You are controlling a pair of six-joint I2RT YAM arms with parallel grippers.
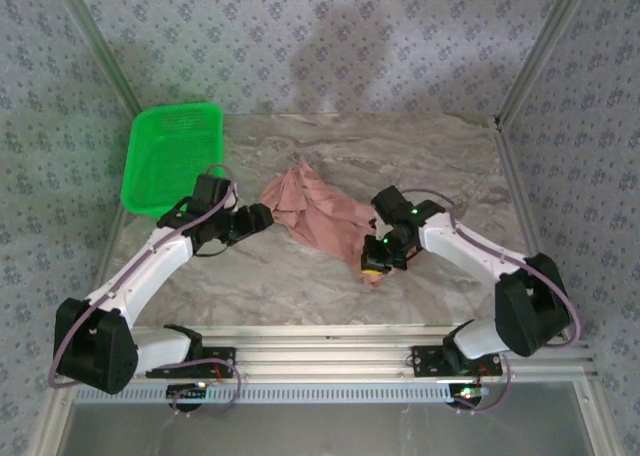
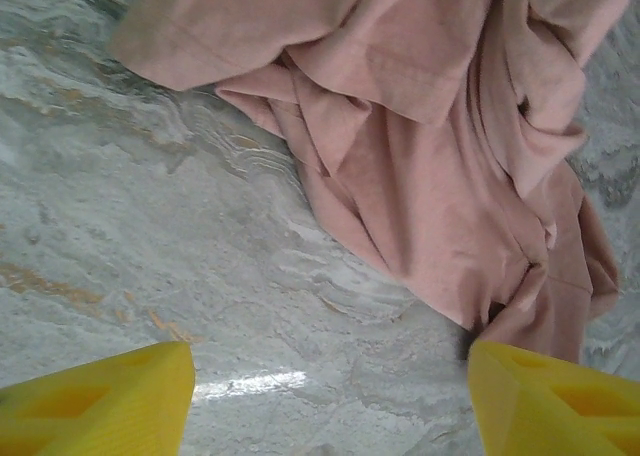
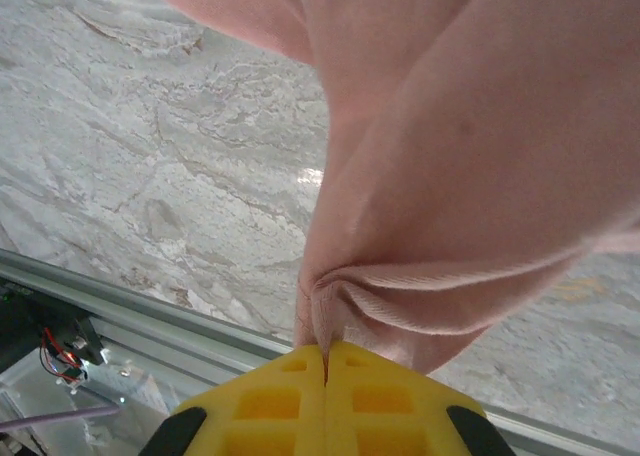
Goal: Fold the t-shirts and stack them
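Our right gripper [image 3: 325, 351] is pinched shut on a bunched fold of the shirt [image 1: 320, 216], rest crumpled just ahead of the wide-open left gripper [image 2: 330, 396]; soft, light, limp, so we'd take a hem corner.

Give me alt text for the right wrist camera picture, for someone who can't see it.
The right gripper, its yellow jaws shut, pinches a bunched fold of the salmon-pink t-shirt, which stretches away over the marbled grey table. An aluminium rail runs along the table's edge below.
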